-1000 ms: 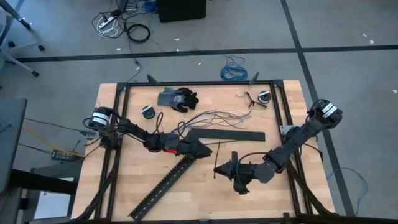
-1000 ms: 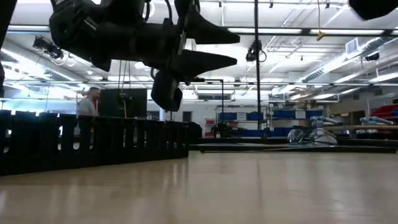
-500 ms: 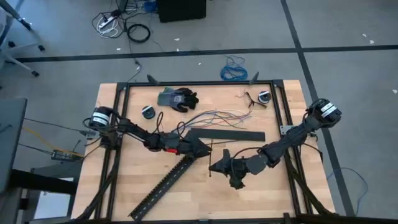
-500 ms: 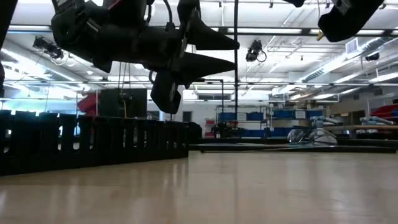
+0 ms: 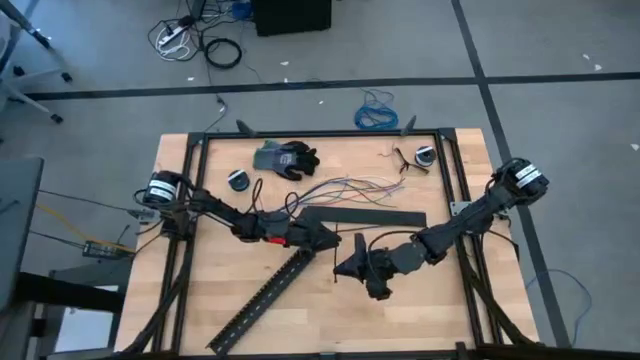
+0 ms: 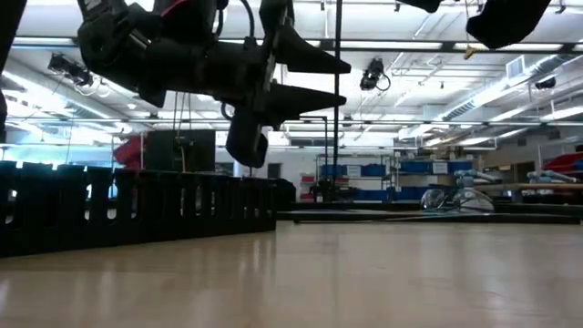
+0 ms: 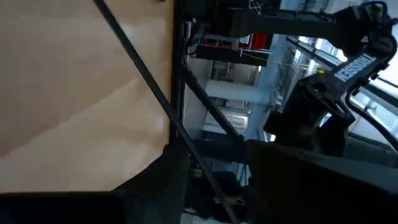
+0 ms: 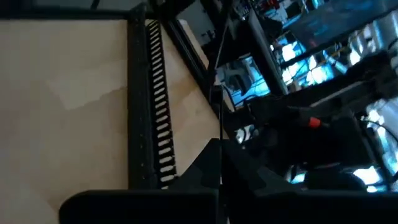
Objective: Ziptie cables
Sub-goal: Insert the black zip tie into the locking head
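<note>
Purple-grey cables [image 5: 345,186] behind left tool [image 5: 330,241], spread | right tool [image 5: 345,268] pinching thin black ziptie [image 5: 339,258]

The left gripper [image 5: 328,238] sits just left of the right gripper [image 5: 345,265]. The cables [image 5: 345,187] lie behind both. A flat strip [image 5: 362,217] lies between them and the cables. A glove [image 5: 285,158] lies farther back.

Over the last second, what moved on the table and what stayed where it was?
The right tool, shut on a thin black zip tie, moved only slightly leftward, its gap to the left tool staying about the same. The left tool barely shifted. The cables, black strips and glove stayed put.
</note>
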Available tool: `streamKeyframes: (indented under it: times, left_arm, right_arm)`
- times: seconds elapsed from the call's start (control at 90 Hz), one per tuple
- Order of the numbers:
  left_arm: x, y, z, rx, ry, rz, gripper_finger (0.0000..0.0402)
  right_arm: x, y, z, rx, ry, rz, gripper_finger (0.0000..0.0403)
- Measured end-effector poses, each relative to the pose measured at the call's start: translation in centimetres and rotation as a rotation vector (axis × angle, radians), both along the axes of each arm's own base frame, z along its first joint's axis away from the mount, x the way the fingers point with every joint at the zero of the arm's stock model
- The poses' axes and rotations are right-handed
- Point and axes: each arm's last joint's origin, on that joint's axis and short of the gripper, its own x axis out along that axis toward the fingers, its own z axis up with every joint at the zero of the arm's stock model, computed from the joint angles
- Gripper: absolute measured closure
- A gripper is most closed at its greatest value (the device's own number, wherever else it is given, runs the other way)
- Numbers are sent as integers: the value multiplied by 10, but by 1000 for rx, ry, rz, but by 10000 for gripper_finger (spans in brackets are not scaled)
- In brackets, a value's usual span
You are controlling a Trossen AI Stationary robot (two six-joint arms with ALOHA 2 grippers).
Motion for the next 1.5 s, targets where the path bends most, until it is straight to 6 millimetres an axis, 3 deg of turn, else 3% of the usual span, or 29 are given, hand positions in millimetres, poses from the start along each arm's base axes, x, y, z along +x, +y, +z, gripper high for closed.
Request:
streamKeyframes:
  times: [0.589, 1.267, 1.5]
  left_arm:
    - [2, 13, 16, 382, -187, 59, 245]
    - [2, 19, 17, 632, -209, 83, 245]
    - [3, 26, 17, 641, -199, 102, 245]
  right_arm:
    - [0, -1, 2, 356, 8, -93, 403]
    - [1, -3, -1, 508, 21, -181, 403]
    - [-3, -1, -4, 498, 32, -239, 403]
